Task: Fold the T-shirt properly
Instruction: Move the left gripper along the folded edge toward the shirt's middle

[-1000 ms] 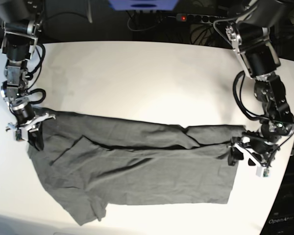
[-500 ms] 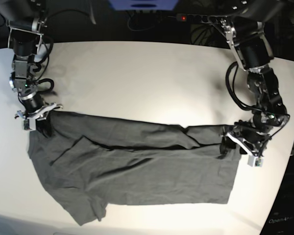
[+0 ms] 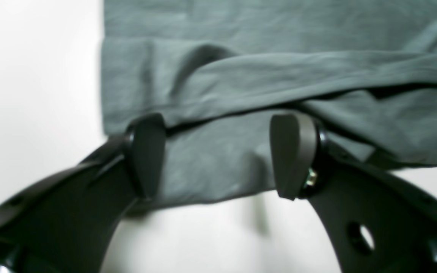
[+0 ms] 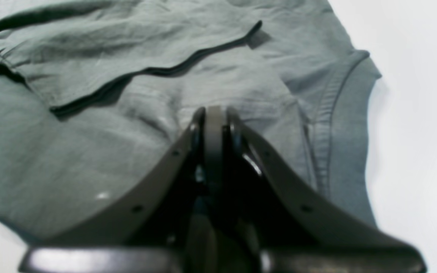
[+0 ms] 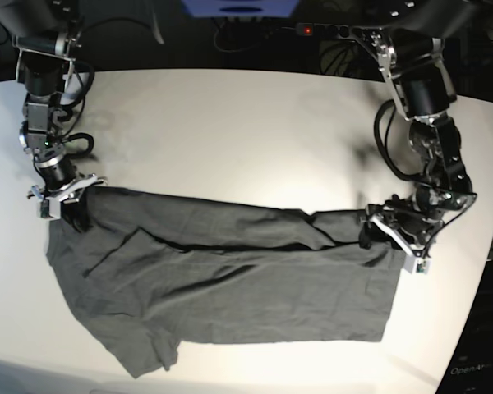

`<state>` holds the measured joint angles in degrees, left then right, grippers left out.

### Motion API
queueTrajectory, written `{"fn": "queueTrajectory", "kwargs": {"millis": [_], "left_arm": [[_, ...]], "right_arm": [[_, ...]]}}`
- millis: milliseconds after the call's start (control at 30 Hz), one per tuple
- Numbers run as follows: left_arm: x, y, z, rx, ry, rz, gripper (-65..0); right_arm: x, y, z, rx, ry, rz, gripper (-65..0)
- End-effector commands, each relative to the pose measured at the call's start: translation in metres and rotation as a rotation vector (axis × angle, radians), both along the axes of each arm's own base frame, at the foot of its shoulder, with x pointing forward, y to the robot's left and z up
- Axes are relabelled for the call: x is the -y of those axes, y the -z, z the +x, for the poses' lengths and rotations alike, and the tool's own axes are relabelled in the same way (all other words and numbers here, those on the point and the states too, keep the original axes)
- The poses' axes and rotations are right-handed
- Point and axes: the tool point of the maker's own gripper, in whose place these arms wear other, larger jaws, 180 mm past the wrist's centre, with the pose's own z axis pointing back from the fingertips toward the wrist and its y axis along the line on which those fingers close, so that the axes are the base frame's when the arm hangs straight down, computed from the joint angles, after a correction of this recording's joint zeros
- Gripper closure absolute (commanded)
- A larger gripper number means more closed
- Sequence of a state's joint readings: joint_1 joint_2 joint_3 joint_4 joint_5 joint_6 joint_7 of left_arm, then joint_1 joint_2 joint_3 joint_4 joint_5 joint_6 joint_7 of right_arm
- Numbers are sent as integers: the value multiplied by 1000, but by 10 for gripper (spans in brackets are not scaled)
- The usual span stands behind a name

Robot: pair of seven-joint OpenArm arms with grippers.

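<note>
The dark grey T-shirt (image 5: 230, 287) lies spread across the white table, its upper part folded over in a long crease. In the base view, my right gripper (image 5: 72, 217) sits at the shirt's upper left corner. The right wrist view shows this gripper (image 4: 212, 113) shut, with cloth (image 4: 70, 151) puckered at its tips near the collar band. My left gripper (image 5: 378, 245) is at the shirt's right edge. In the left wrist view it stands open (image 3: 218, 155), one finger (image 3: 146, 155) at the hem corner and the other over the cloth (image 3: 279, 76).
The white table (image 5: 230, 139) extends behind the shirt to its rounded far edge. Beyond that edge are a power strip (image 5: 329, 31) and cables. A dark cabinet (image 5: 476, 361) stands off the table's lower right corner.
The left gripper has moved in slightly onto the shirt's right edge. The right gripper has shifted slightly up toward the shirt's top left corner, staying shut.
</note>
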<state>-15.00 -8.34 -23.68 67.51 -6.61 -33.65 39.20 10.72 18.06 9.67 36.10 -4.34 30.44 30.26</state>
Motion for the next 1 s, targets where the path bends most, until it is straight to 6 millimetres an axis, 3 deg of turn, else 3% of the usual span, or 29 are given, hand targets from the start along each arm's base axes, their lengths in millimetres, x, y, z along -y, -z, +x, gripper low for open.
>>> {"fn": "queueTrajectory", "kwargs": {"millis": [0, 100, 167, 400, 633, 967], "left_arm": [[-1, -24, 18, 76, 1, -3, -424], [-10, -29, 25, 74, -63, 0, -420], [-20, -28, 27, 62, -135, 7, -374], [-6, -21, 32, 25, -92, 99, -19], [-2, 5, 29, -60, -61, 143, -23], [6, 7, 33, -76, 20, 270, -23]], "right_arm": [[5, -5, 3, 10, -2, -9, -15], [5, -5, 3, 8, -2, -9, -15], [5, -5, 3, 8, -2, -9, -15], [5, -4, 2, 7, -1, -9, -15], [5, -4, 2, 7, -1, -9, -15], [5, -5, 3, 8, -2, -9, -15]]}}
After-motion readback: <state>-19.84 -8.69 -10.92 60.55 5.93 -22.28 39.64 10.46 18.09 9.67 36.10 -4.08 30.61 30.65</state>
